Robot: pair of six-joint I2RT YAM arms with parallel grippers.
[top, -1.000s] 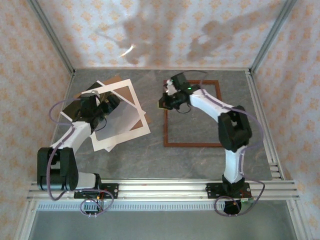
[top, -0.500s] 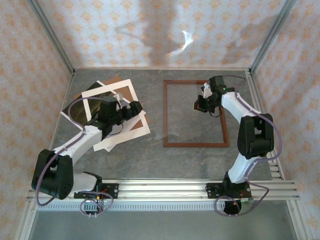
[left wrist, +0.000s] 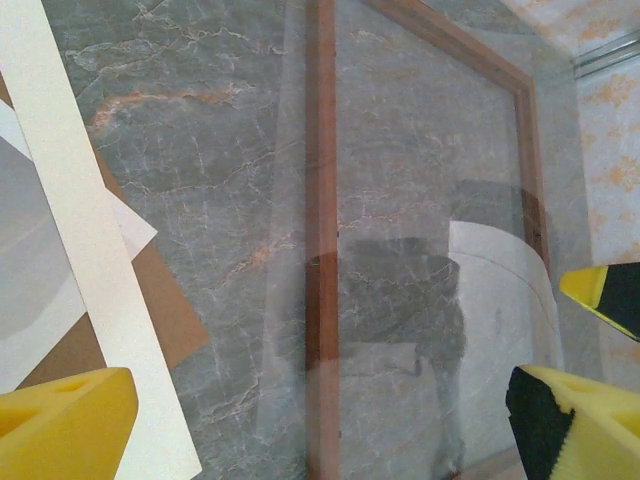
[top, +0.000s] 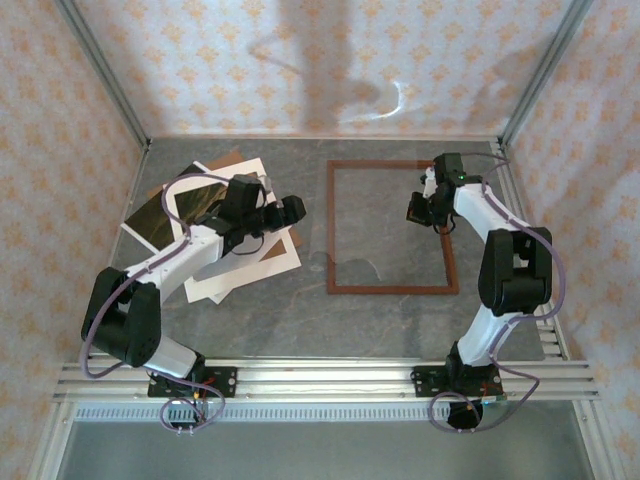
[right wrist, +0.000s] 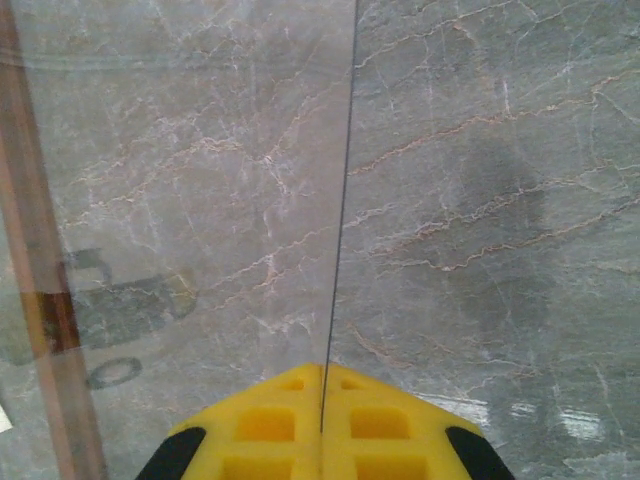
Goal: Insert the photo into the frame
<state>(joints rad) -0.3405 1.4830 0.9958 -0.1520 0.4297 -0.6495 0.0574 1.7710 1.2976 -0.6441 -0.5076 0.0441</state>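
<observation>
Top external view: the frame (top: 390, 289) is lying flat on the right half of the grey marbled counter (top: 300, 325), its thin reddish-brown moulding forming an upright rectangle. The photo (top: 150, 222) is lying at the far left of the counter, well apart from the frame, with part of its dark landscape showing under and through the window of a white mat (top: 272, 255) that is resting tilted on top of it. A corner of a brown backing board (top: 232, 158) is sticking out from under the mat at its far edge.

The left fingers (top: 292, 209) are hovering over the mat's right edge, pointing toward the frame. In the left wrist view the yellow fingers (left wrist: 65, 425) are standing wide apart with nothing between them, looking across at the frame's rail (left wrist: 320, 200) and a clear sheet (left wrist: 400, 150) that is glinting over it.

The right fingers (top: 416, 208) are reaching over the right part of the frame. In the right wrist view these fingers (right wrist: 322, 420) are pressing tightly together on the thin edge of the clear sheet (right wrist: 200, 200), which is running straight away from them, with the frame's wooden rail (right wrist: 25, 250) showing at the left.
</observation>
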